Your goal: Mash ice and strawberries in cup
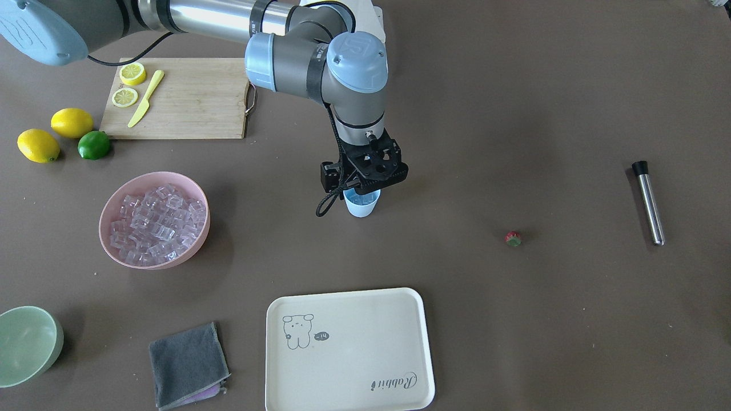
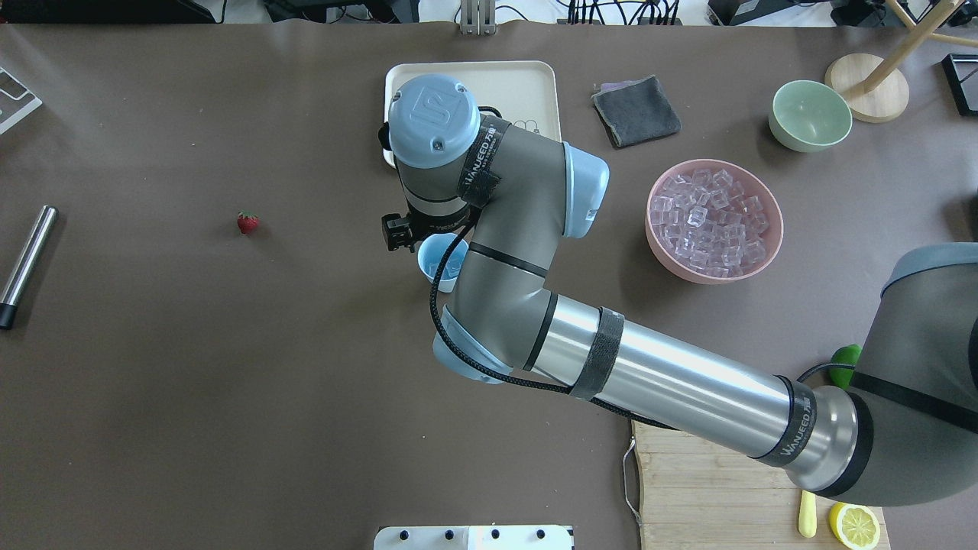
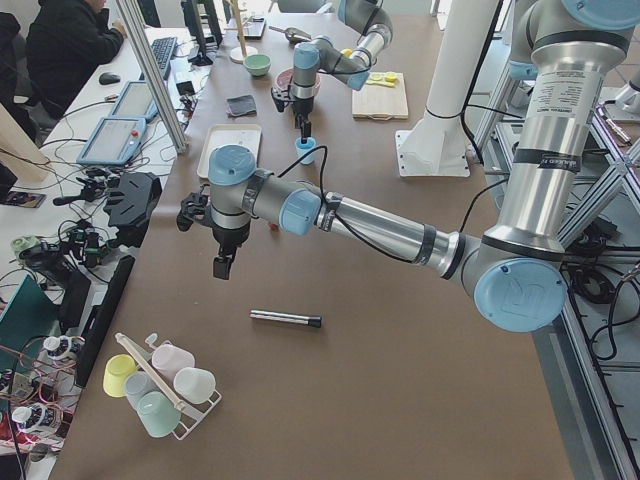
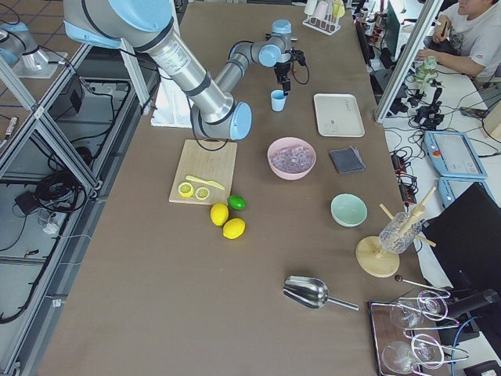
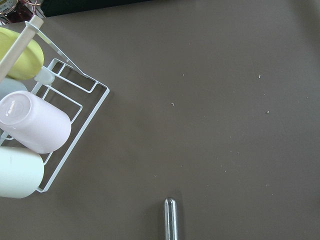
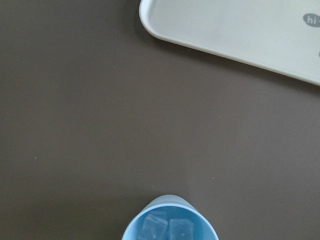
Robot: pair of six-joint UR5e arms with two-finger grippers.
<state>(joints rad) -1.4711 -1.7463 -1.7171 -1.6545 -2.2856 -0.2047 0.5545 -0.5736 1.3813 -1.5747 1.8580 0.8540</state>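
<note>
The light-blue cup (image 1: 361, 206) stands mid-table and holds two ice cubes (image 6: 169, 230). More ice (image 1: 155, 221) fills the pink bowl (image 1: 197, 191). My right gripper (image 1: 362, 185) hovers straight above the cup's mouth. Its fingers are hidden under the wrist mount, so I cannot tell if it is open or shut. The strawberry (image 1: 513, 238) lies alone on the table toward my left side. My left gripper (image 3: 222, 267) hangs above the table near a steel muddler (image 3: 285, 319). It shows only in the exterior left view, so I cannot tell if it is open or shut.
A cream tray (image 1: 348, 348), a grey cloth (image 1: 187, 365) and a pale green bowl (image 1: 25, 342) sit beyond the cup. A cutting board (image 1: 188, 100) with lemon halves and a knife is near my base. A cup rack (image 5: 60, 115) is at the left end.
</note>
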